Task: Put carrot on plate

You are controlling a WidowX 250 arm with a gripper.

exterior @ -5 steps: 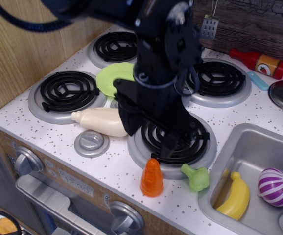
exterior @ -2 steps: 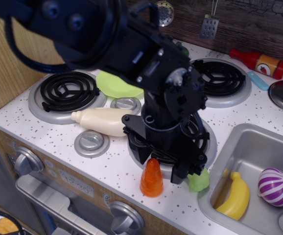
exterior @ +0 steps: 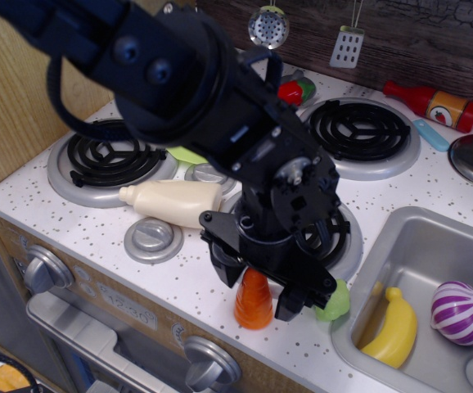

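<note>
A: Right, the carrot first. It is a glossy orange cone standing upright on its wide base, on the speckled counter near the front edge, just in front of the front burner. Its tip is hidden by the gripper.

B: And the claw?

A: Spread. One black finger is on the carrot's left, the other on its right. Whether either touches the carrot cannot be told.

B: The plate?

A: Lime green, only a sliver shows behind the arm, between the left burner and the arm.

B: Surroundings?

A: A green broccoli sits just right of the gripper. A cream bottle lies on its side to the left, a grey disc in front of it. A banana and a purple-striped onion are in the sink.
</note>
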